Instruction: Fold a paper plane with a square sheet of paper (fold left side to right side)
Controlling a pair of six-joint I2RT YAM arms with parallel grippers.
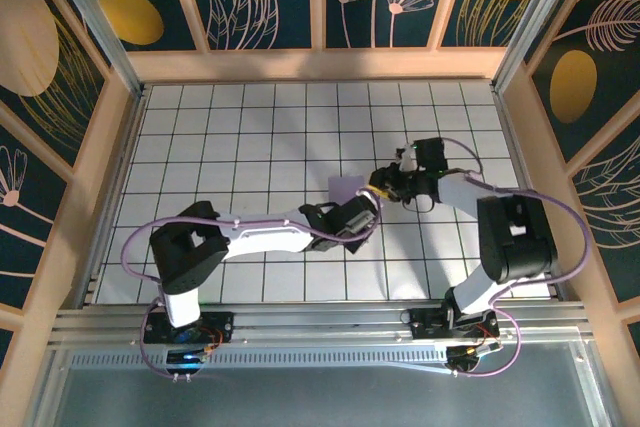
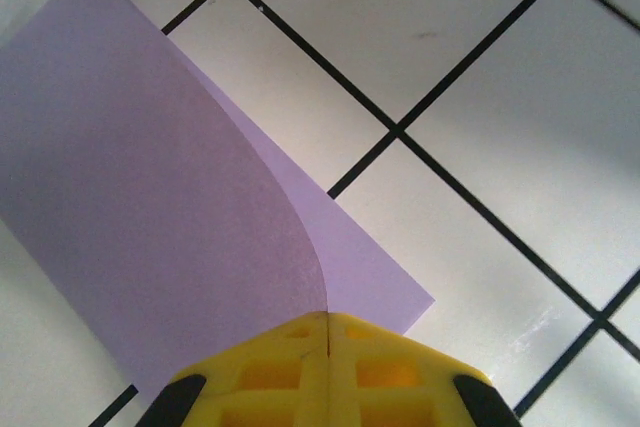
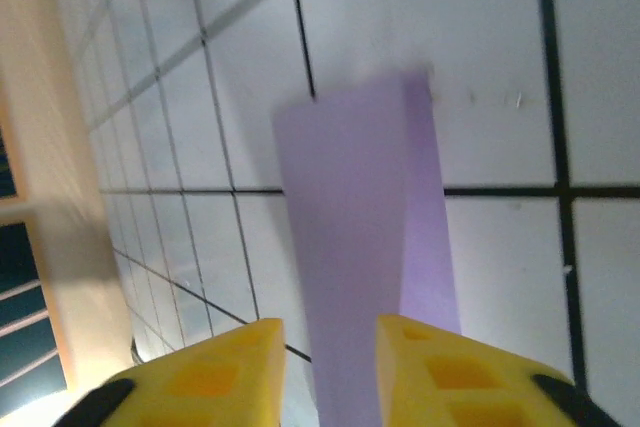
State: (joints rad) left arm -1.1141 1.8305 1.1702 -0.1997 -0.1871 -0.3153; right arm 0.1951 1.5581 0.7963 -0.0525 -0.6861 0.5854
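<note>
The square sheet of paper (image 1: 345, 188) is lavender and lies at the table's middle, doubled over itself. In the left wrist view its upper layer (image 2: 150, 197) curves up off the lower one. My left gripper (image 2: 327, 319) is shut, its yellow fingertips pinching the paper's near edge; from above, the left gripper (image 1: 368, 209) sits at the sheet's right corner. My right gripper (image 3: 330, 332) stands open with the paper (image 3: 350, 217) running away from the gap between its fingers. From above, the right gripper (image 1: 383, 187) is just right of the sheet. The paper plane is out of view.
The white grid table (image 1: 250, 127) has free tiles on all sides of the sheet. A wooden frame (image 1: 320, 65) walls the back and sides, seen also as a wooden wall (image 3: 40, 147) in the right wrist view. Metal rails (image 1: 320, 322) run along the near edge.
</note>
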